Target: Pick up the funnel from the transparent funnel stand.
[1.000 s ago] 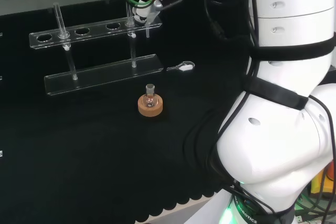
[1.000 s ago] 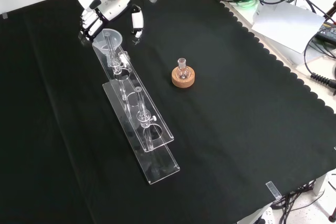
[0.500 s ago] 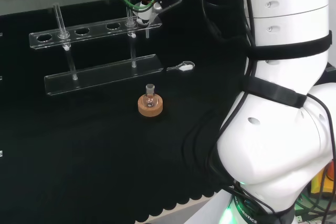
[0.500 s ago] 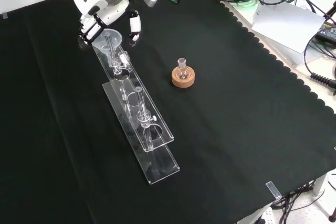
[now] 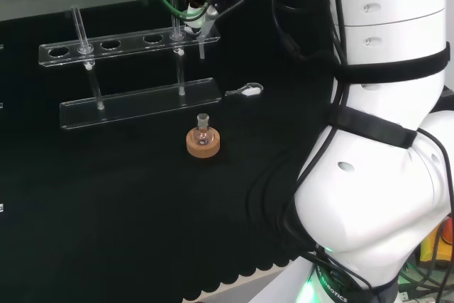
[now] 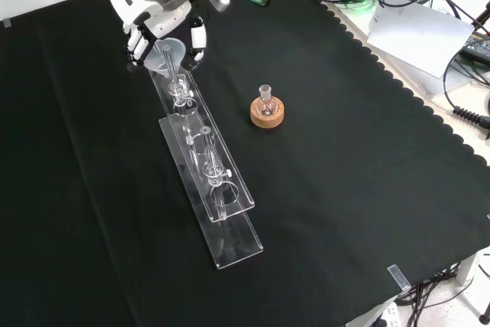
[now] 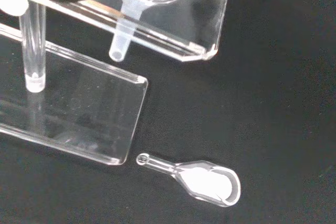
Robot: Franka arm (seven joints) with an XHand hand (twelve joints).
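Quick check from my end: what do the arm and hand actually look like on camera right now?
The arm is glossy white, built of rounded links, with black straps binding black cables along it and a green glow at its base. The hand is white with black parts, white fingers, and a green cable looping behind it.

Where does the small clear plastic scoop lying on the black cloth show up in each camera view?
Head view: the small clear plastic scoop lies on the cloth just right of the clear acrylic funnel stand's base plate.
Front view: I cannot make it out.
Wrist view: the scoop lies close and large beside the base plate's corner.
Shared landmark: the stand's base plate.
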